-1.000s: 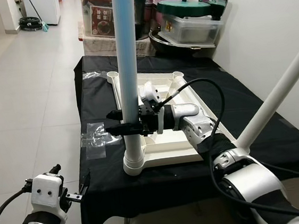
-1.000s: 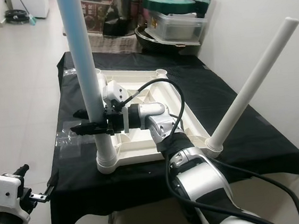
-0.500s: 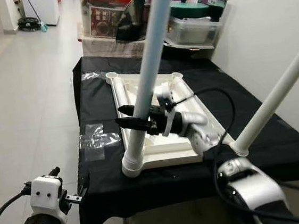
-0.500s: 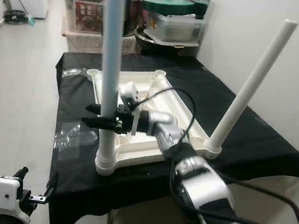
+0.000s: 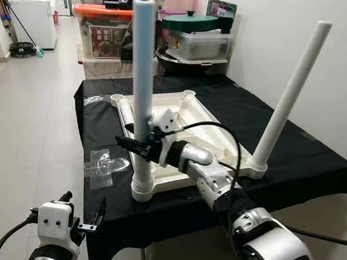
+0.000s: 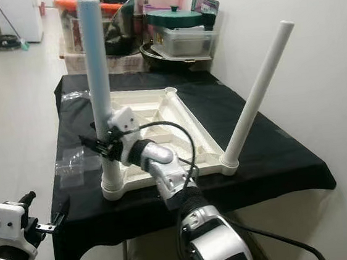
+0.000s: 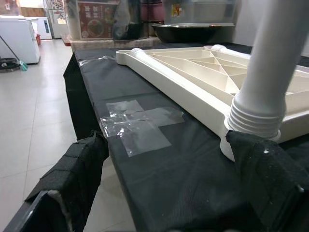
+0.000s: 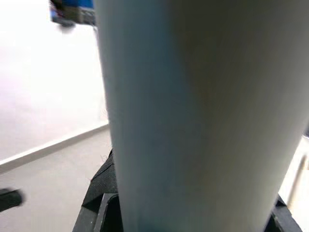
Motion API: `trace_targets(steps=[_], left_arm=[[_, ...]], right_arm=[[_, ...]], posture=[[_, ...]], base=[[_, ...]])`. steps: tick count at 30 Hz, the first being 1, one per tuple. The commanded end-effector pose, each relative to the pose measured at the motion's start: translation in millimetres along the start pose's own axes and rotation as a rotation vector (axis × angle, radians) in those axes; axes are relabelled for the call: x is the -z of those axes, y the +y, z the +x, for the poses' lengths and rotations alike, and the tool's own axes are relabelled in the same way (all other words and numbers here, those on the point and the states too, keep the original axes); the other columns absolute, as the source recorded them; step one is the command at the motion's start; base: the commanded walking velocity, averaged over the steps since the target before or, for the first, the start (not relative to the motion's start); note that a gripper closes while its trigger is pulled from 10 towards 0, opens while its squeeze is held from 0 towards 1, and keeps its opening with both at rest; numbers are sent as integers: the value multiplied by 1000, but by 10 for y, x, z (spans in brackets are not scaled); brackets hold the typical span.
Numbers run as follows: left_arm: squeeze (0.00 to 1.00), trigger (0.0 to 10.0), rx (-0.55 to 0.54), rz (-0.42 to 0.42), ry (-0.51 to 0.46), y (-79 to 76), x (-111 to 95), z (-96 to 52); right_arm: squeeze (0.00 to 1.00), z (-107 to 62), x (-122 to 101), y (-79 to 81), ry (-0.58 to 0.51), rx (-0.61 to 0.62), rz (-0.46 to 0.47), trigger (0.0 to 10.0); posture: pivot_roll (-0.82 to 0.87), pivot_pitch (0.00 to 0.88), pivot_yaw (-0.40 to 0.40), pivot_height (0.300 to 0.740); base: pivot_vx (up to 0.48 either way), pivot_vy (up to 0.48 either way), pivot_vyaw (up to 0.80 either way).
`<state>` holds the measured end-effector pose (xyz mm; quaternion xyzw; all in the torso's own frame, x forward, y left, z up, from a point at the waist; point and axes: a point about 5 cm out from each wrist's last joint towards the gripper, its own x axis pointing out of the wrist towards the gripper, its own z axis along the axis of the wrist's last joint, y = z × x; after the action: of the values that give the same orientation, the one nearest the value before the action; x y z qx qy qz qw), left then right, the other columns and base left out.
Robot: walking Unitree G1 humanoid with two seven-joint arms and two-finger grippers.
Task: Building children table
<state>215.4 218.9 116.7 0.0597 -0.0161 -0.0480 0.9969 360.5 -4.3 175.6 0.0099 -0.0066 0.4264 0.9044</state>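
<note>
A white table top (image 5: 187, 113) lies upside down on a black-covered table (image 5: 290, 173). A light blue leg (image 5: 140, 71) stands nearly upright in its near left corner socket. My right gripper (image 5: 135, 147) is shut on the leg's lower part, and the blue leg (image 8: 193, 116) sits tight between its fingers (image 8: 99, 198) in the right wrist view. A white leg (image 5: 288, 96) leans outward from the near right corner. My left gripper (image 5: 82, 206) is held open at the table's front left edge, apart from the threaded base of the blue leg (image 7: 256, 116).
Two leg sockets (image 5: 116, 97) (image 5: 188, 93) sit at the top's far corners. A patch of clear tape (image 5: 106, 167) lies on the cloth to the left. Storage boxes and a lidded pot (image 5: 197, 34) crowd the back. Tiled floor (image 5: 23, 121) spreads left; a wall stands right.
The head view has pulled back and shifted. My right gripper stays clamped on the blue leg, which looked tilted half a second ago and now looks nearly upright. The left gripper barely moved.
</note>
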Motion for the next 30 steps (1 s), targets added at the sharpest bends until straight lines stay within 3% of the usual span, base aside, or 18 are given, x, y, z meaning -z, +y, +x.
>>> trace_targets(steps=[1, 8, 14, 22, 25, 27, 29, 30], left_arm=[[0, 10000, 12, -20, 12, -45, 25, 22], [0, 10000, 7, -35, 9, -73, 25, 40], [0, 10000, 9, -37, 8, -79, 26, 59], [0, 10000, 15, -33, 4, -74, 13, 98], [0, 10000, 21, -34, -10, -80, -17, 132], [0, 10000, 28, -36, -20, -80, -43, 157], [0, 10000, 30, -37, -23, -79, -50, 164], [0, 10000, 35, -36, -26, -74, -60, 173]], right_arm=[[0, -218, 746, -25, 335, 136, 184, 10000], [0, -239, 772, -121, 373, 377, 254, 10000], [0, -244, 774, -89, 373, 437, 254, 10000], [0, -194, 686, -49, 330, 430, 222, 10000], [0, -129, 408, -113, 231, 411, 220, 10000], [0, -98, 89, -171, 142, 374, 233, 10000], [0, -95, -6, -181, 117, 357, 235, 10000], [0, -97, -157, -196, 78, 327, 235, 10000]], posture=[[142, 0, -167, 740], [141, 0, -166, 740], [138, 0, -158, 740], [134, 0, -151, 740], [129, 0, -146, 740], [119, 0, -140, 740], [119, 0, -140, 740], [109, 0, -133, 740]], base=[[0, 0, 0], [0, 0, 0], [0, 0, 0], [0, 0, 0], [0, 0, 0], [0, 0, 0], [0, 0, 0], [0, 0, 0]])
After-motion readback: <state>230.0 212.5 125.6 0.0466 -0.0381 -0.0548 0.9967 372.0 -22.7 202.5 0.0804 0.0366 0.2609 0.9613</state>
